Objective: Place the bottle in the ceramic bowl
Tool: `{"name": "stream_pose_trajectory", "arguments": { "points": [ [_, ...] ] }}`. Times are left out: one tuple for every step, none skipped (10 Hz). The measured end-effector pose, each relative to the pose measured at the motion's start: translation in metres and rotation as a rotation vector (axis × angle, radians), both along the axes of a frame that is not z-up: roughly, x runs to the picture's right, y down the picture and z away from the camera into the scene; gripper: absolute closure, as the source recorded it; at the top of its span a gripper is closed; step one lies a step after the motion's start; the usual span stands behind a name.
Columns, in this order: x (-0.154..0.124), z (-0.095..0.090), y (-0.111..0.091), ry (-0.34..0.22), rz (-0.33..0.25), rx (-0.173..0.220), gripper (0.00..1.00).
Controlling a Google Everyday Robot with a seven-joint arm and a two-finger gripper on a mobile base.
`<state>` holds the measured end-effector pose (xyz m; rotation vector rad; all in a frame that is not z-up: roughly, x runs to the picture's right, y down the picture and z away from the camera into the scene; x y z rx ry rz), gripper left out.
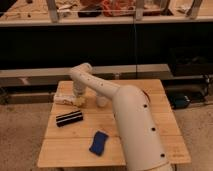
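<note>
The gripper [78,96] hangs at the end of the white arm [130,120], low over the left rear part of the wooden table [150,145]. It points downward, and it is partly open and closing. It cannot be told whether it touches anything.

Just beside it lies the bottle [64,99], a pale, elongated item on its side on the tabletop, with its long axis running left to right. Its right end reaches under the gripper.

To the right of the gripper stands a white cup [102,101], upright and close to the arm's near link.

In front of the bottle, toward the table's left edge, lies a flat black bar-shaped object [69,118], slightly angled. Farther forward, near the front edge, lies a blue sponge [98,143], well apart from the bottle.

The bowl [146,94] shows only as a reddish sliver at the right side of the arm, which covers the rest of it. It sits toward the table's right rear, well apart from the bottle.

Behind the table runs a dark bench [100,22] with cluttered items on top.
</note>
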<state>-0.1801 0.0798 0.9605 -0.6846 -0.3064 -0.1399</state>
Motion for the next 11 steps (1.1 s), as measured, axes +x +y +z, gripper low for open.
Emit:
{"name": "stream_pose_trajectory", "arguments": {
  "points": [
    [0.0,-0.002,-0.002,0.001,-0.001,0.0,0.87],
    [0.001,-0.006,-0.006,0.008,0.001,0.0,0.94],
    [0.003,-0.013,-0.015,0.021,0.002,0.002,0.99],
    [0.005,-0.021,-0.023,0.033,0.002,0.002,1.0],
    [0.006,-0.027,-0.031,0.043,0.001,0.003,1.0],
    [0.006,-0.029,-0.032,0.045,-0.001,0.002,1.0],
    [0.007,-0.029,-0.033,0.047,-0.001,0.002,1.0],
    [0.012,-0.03,-0.034,0.052,0.002,0.003,0.99],
    [0.021,-0.035,-0.036,0.055,0.005,0.005,0.95],
    [0.03,-0.038,-0.038,0.06,0.008,0.004,0.86],
    [0.036,-0.04,-0.038,0.063,0.009,0.004,0.77]
  ]
}}
